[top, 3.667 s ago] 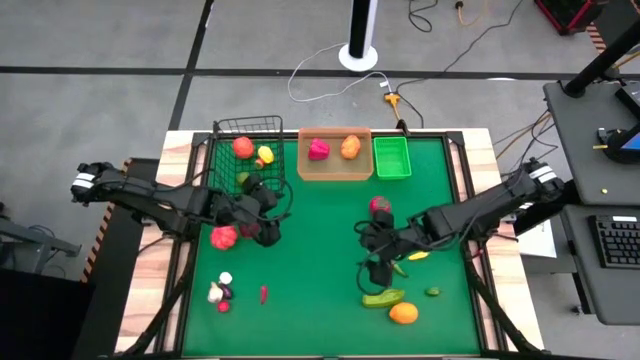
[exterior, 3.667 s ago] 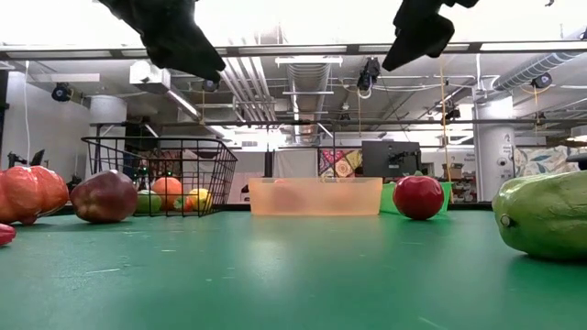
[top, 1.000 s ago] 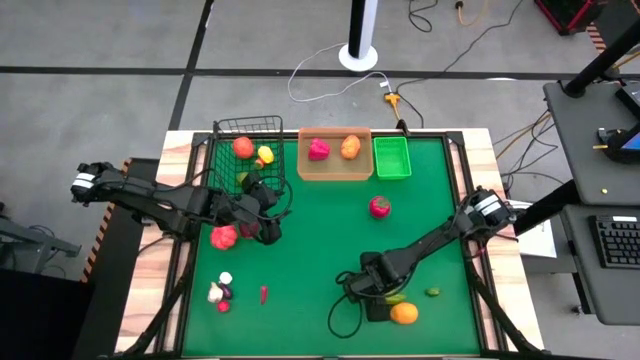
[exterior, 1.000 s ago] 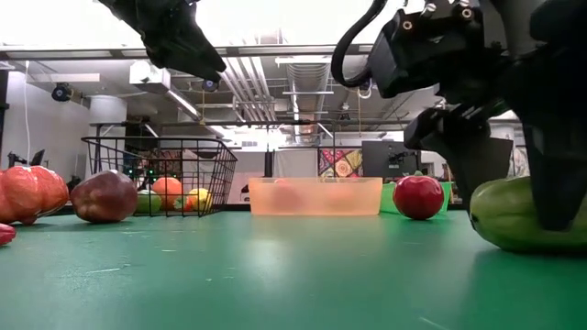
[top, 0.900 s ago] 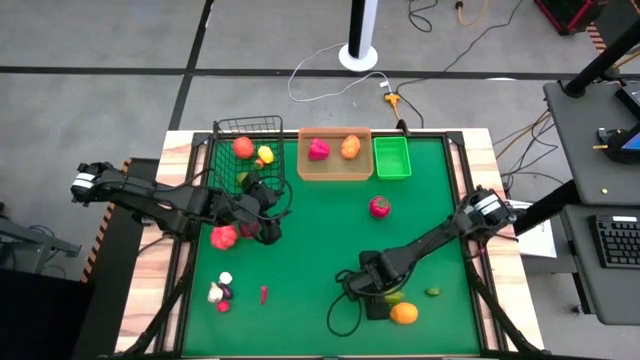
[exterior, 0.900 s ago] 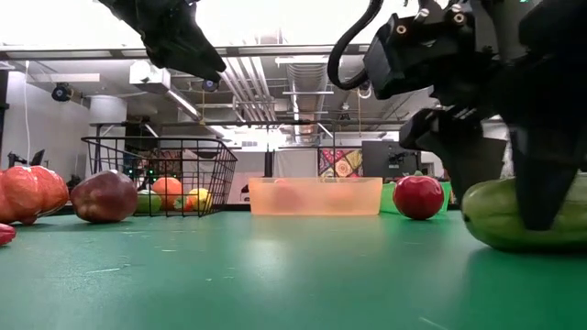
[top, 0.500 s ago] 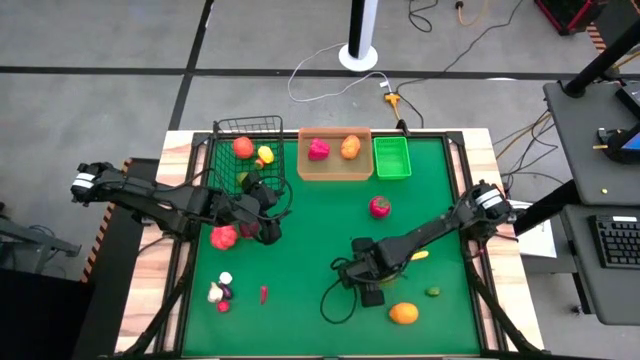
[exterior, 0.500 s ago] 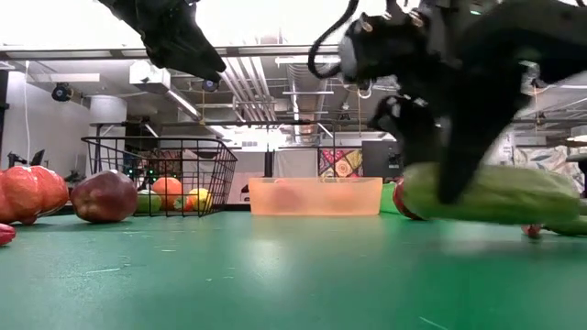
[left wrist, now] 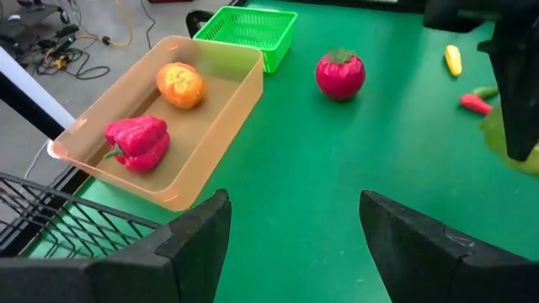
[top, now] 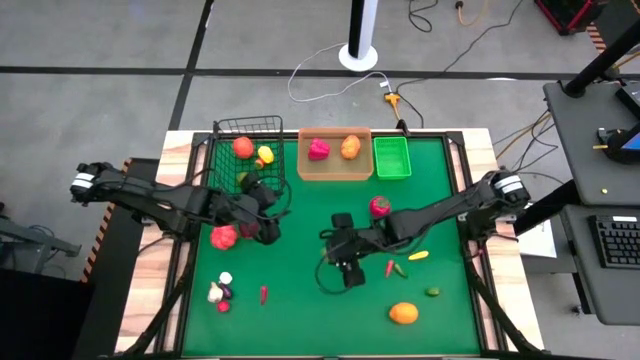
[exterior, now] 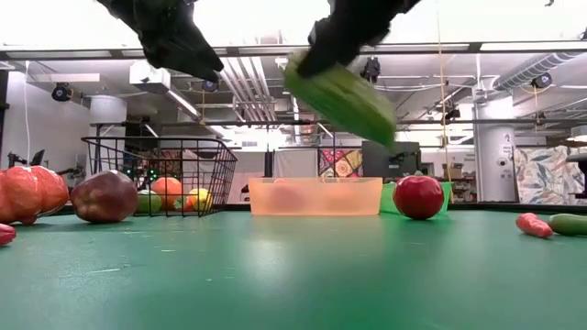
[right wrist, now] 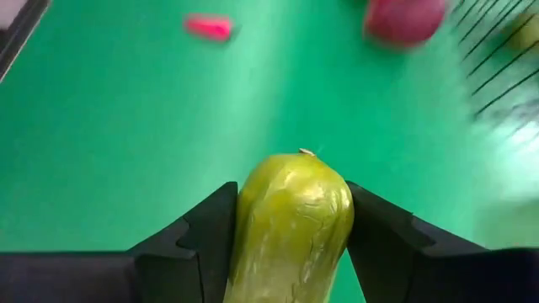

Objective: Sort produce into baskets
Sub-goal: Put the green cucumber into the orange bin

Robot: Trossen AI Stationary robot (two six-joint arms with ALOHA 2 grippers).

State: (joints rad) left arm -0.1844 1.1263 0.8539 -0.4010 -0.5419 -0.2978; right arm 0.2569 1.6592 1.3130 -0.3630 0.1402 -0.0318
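My right gripper point(top: 345, 262) hangs over the middle of the green table, shut on a green cucumber point(exterior: 341, 93) that it carries high above the mat. My left gripper point(left wrist: 295, 236) hovers open, with nothing between its fingers, by the near right corner of the black wire basket point(top: 245, 150). That basket holds orange, yellow and green pieces. The tan tray point(top: 335, 168) holds a pink-red pepper point(left wrist: 136, 141) and an orange piece point(left wrist: 180, 84). Beside it stands the green bin point(top: 392, 157). My right gripper pinches the cucumber's two long sides point(right wrist: 253, 223) between its two fingers point(right wrist: 202, 231). The fingers lie along the cucumber, and its rounded end point(right wrist: 296, 164) sticks out past them. The cucumber is lifted clear, tilted, one end lower point(exterior: 381, 124).
A red tomato point(top: 380, 206) sits at centre right. Nearer lie a red chilli point(top: 389, 268), a yellow piece point(top: 418, 255), a small green piece point(top: 432, 292) and an orange point(top: 403, 313). At the left are a red pepper point(top: 224, 237) and several small pieces point(top: 220, 291).
My right gripper stood over the cucumber beside the orange near the front edge and took hold of it. It then rose and swung toward the table's middle and left, tipping up. The cucumber has left the mat and now hangs tilted, high above it.
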